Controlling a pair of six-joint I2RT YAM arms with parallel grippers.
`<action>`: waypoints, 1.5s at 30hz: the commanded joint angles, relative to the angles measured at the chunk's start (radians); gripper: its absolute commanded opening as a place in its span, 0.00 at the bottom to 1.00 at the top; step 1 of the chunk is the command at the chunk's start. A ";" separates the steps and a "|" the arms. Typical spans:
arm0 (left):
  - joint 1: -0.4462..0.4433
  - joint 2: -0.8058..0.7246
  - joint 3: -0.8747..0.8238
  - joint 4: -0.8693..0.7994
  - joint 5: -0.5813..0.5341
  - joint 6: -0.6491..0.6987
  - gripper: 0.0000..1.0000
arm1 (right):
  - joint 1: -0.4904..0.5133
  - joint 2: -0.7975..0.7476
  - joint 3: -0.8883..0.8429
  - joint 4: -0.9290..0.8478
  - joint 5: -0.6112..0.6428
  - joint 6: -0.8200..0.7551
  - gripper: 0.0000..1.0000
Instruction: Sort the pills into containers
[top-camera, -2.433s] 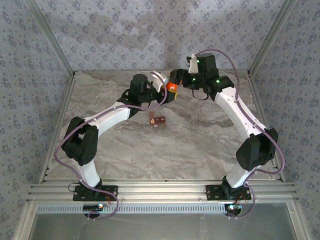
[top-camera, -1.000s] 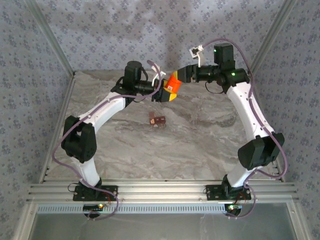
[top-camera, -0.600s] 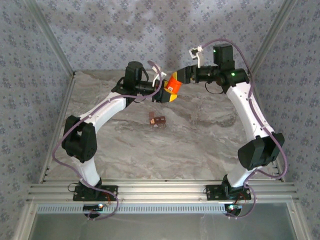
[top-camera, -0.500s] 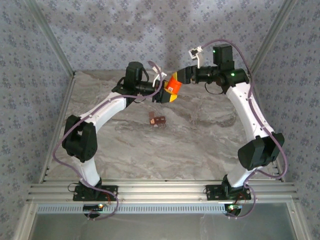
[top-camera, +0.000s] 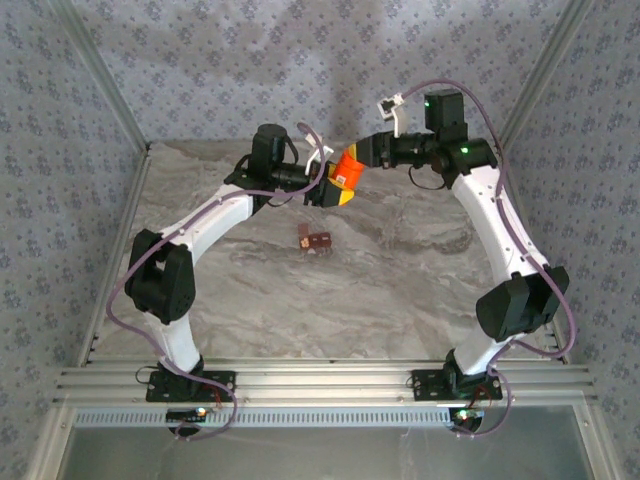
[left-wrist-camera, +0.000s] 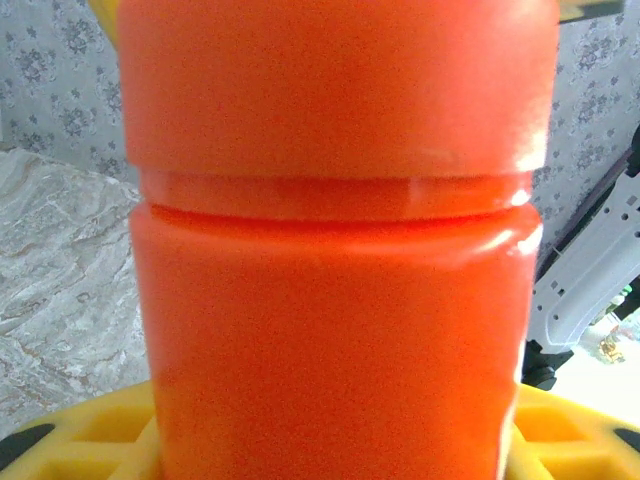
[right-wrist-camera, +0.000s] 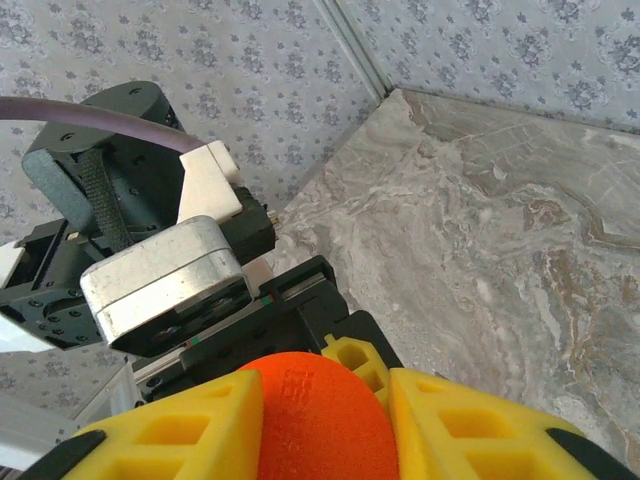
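The orange bottle (left-wrist-camera: 335, 250) runs off the top and bottom of the left wrist view, its edges soft. Below the bottle in the top view, the containers (top-camera: 315, 240) are too small to show their contents.

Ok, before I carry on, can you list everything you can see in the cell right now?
orange bottle: one, bright orange, held off the table at the far middle, between the two grippers
containers: one strip of joined compartments, dark reddish-brown, lying on the table nearer than the bottle, apart from both grippers
table: one, grey-brown marbled, under everything
walls: three, grey-blue flowered pattern, on the left, far and right sides
frame rail: silver metal, along the near edge, by the arm bases
left gripper: one, yellow fingers, closed on the bottle's body
right gripper: one, yellow fingers, on either side of the bottle's cap end
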 joint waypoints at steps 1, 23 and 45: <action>-0.011 -0.015 0.026 0.067 -0.015 -0.001 0.00 | 0.039 -0.016 -0.027 -0.028 -0.007 0.021 0.35; -0.011 -0.029 -0.002 0.103 -0.050 -0.015 0.00 | 0.032 -0.074 -0.043 -0.010 0.026 0.034 0.73; -0.012 -0.021 -0.003 0.105 -0.043 -0.013 0.00 | 0.028 -0.080 -0.068 0.042 0.041 0.101 0.73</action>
